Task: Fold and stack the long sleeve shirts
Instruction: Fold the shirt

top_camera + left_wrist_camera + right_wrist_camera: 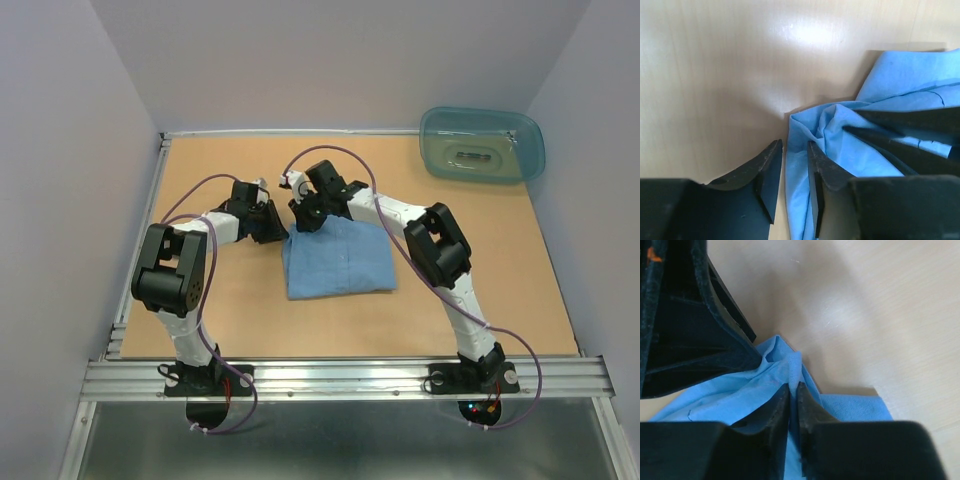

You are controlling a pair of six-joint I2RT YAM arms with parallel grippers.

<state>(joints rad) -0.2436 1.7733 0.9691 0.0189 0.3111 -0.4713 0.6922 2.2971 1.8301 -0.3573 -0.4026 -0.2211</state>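
your right hand (pixel 793 386) is squeezed tight on a little ridge of the light blue shirt (pixel 340 262). its two fingers (pixel 777 412) almost touch, and the cloth pokes up out of the thin slot between them. the pinched bit is at the far left corner of the shirt.

your left hand (pixel 794 145) is just beside it, at the same corner. its fingers stand apart. the edge of the shirt lies in the gap between them. one finger sits on the cloth. next to the other finger you can see a thin strip of bare worktop (pixel 300 330), so this hand is not clamped on anything. the cloth in front of it is bunched up in soft wrinkles. the black fingers of your right hand show on the right side of the left wrist view, low over the same cloth.

from above, both hands meet near the middle of the worktop, a bit toward the far side. the shirt is folded into a rough square. it lies flat on the worktop, spreading from the hands toward you and to the right. part of your right arm reaches over its right side.

a see-through teal tub (pixel 482 145) sits in the far right corner, well apart from the shirt. there is a dark shape in it that is too small to make out.
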